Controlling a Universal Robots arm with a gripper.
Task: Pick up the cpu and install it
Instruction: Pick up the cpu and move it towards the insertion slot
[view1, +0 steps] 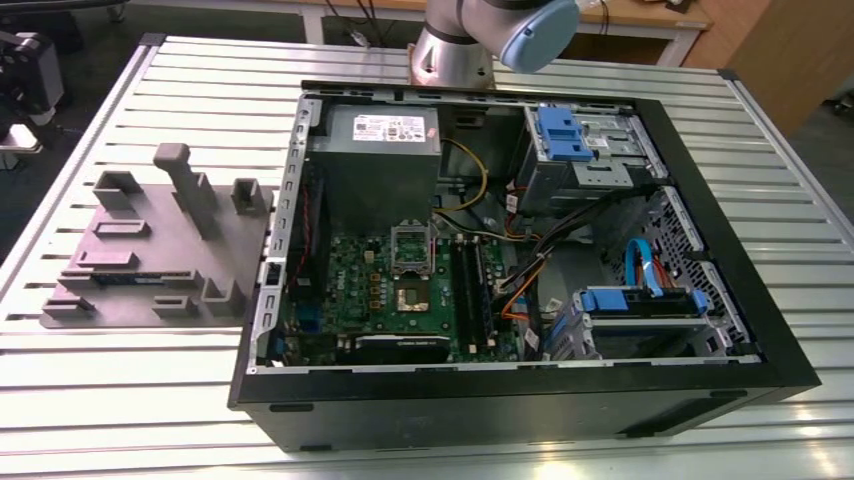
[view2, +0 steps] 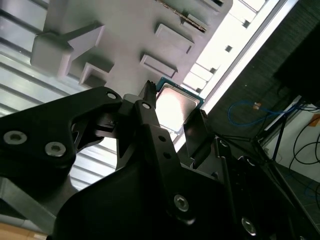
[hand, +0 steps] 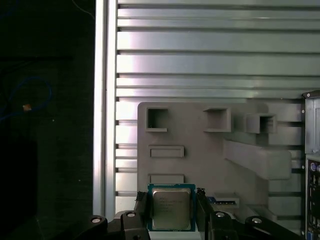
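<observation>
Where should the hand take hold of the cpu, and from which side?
Grip the cpu by two opposite thin edges, coming from above its flat silvery top: it is a thin square, so only edges give purchase. The hand clamps it so.

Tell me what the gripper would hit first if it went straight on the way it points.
Probably the grey fixture, which lies beyond the cpu held in the gripper in the first wrist view; depth is unclear.

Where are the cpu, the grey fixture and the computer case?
cpu (hand: 171, 209): first wrist view, middle of its silvery top.
grey fixture (view1: 160, 255): exterior view, bare flat base.
computer case (view1: 534, 405): exterior view, near black wall.
</observation>
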